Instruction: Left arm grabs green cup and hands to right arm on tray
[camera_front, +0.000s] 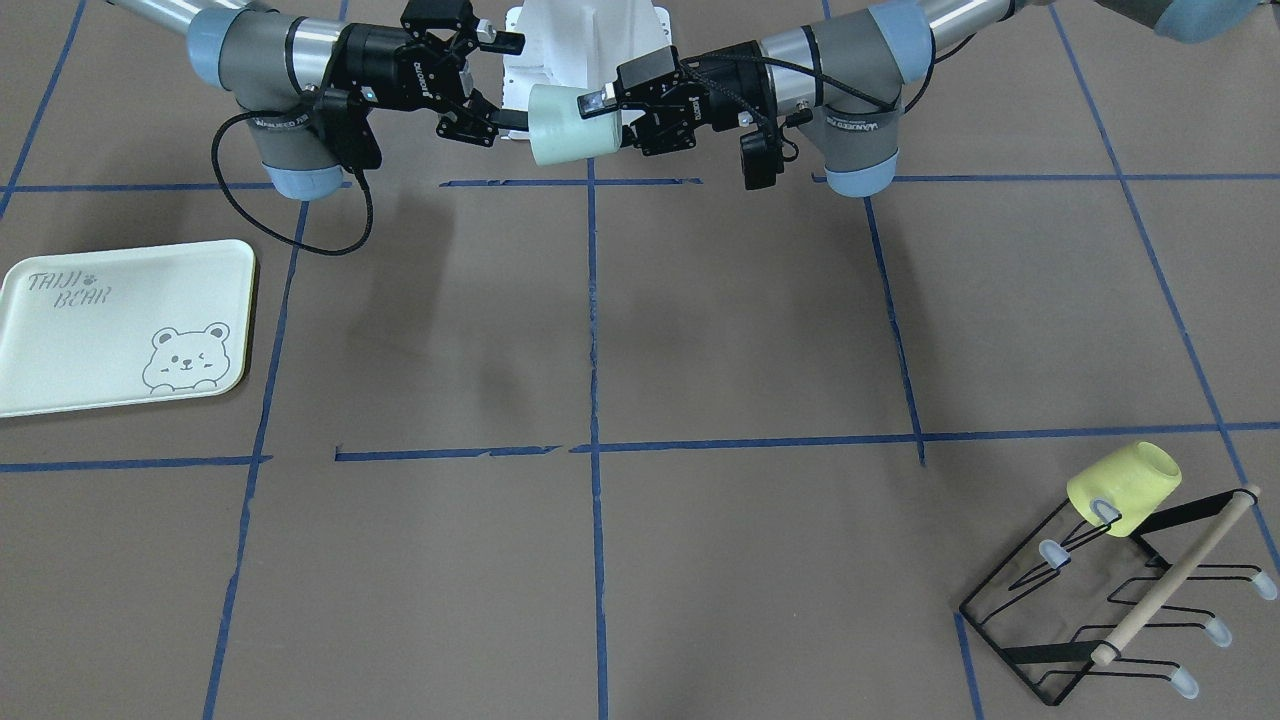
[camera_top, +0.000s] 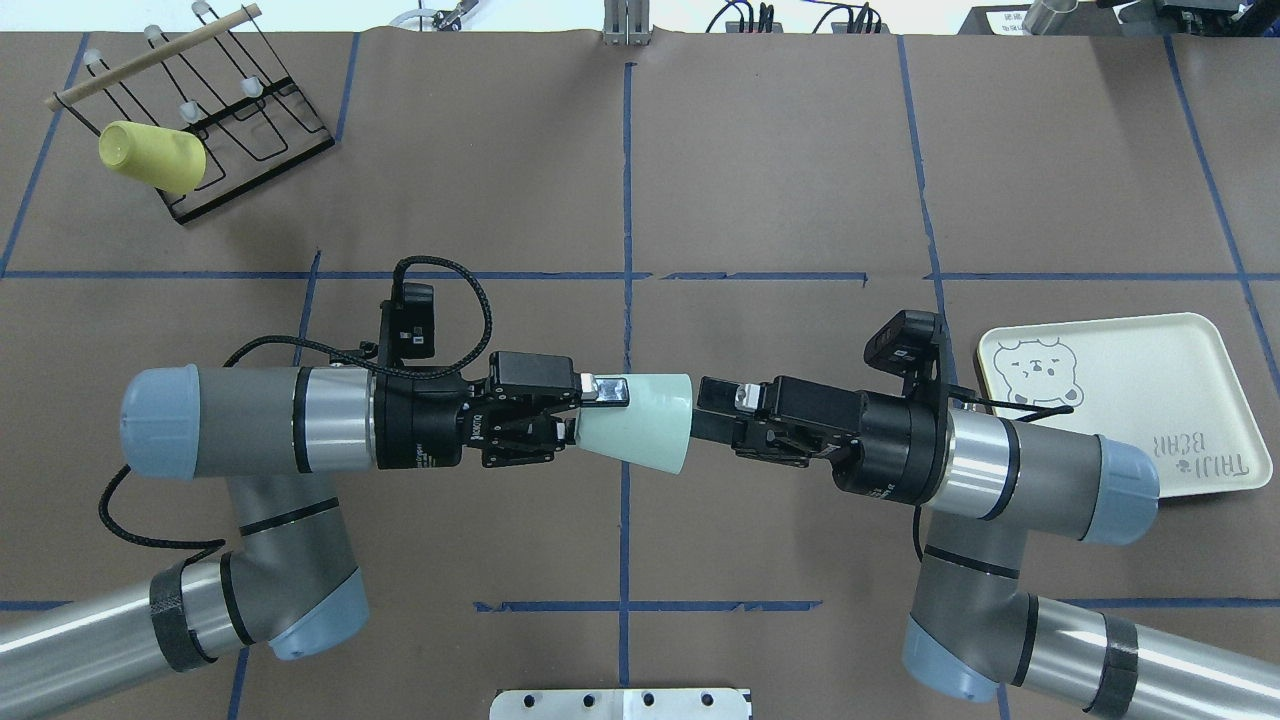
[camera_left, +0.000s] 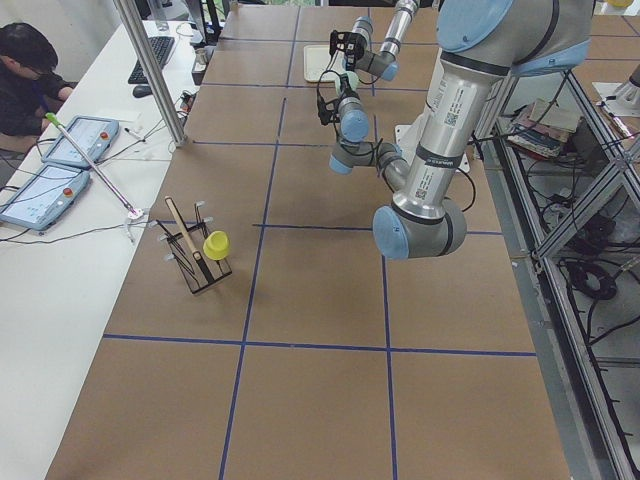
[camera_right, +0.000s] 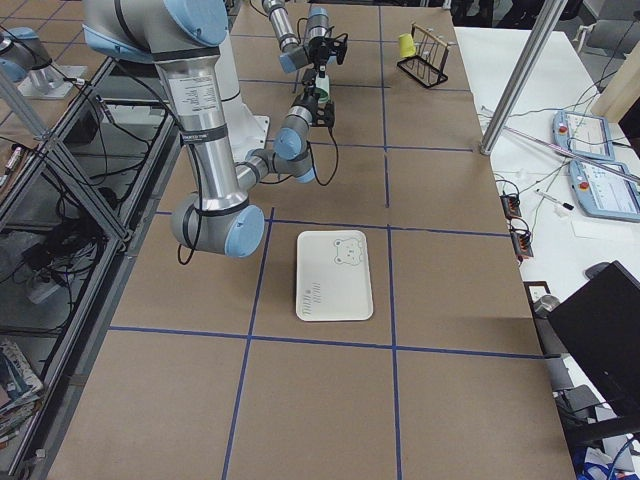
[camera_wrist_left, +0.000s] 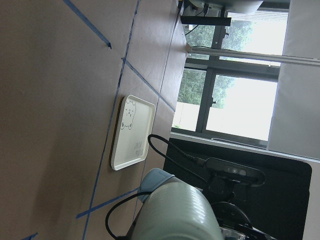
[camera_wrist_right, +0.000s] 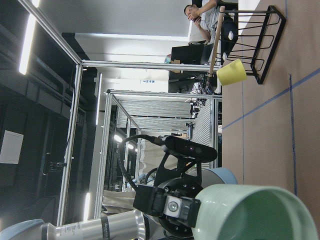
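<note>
My left gripper (camera_top: 590, 410) is shut on the narrow base end of the green cup (camera_top: 640, 422) and holds it on its side above the table's middle. The cup's mouth faces my right gripper (camera_top: 712, 412). The front view shows the left gripper (camera_front: 607, 118), the cup (camera_front: 565, 125) and the right gripper (camera_front: 505, 82), which is open, with one finger at the cup's rim and the other well apart. The right wrist view looks into the cup's mouth (camera_wrist_right: 255, 212). The tray (camera_top: 1120, 400) lies flat under the right forearm and shows bare in the front view (camera_front: 120, 320).
A black wire rack (camera_top: 230, 120) with a wooden bar stands at the far left corner, with a yellow cup (camera_top: 150, 157) hung on it. The robot's white base (camera_front: 585, 40) is behind the grippers. An operator sits beside the table in the left view.
</note>
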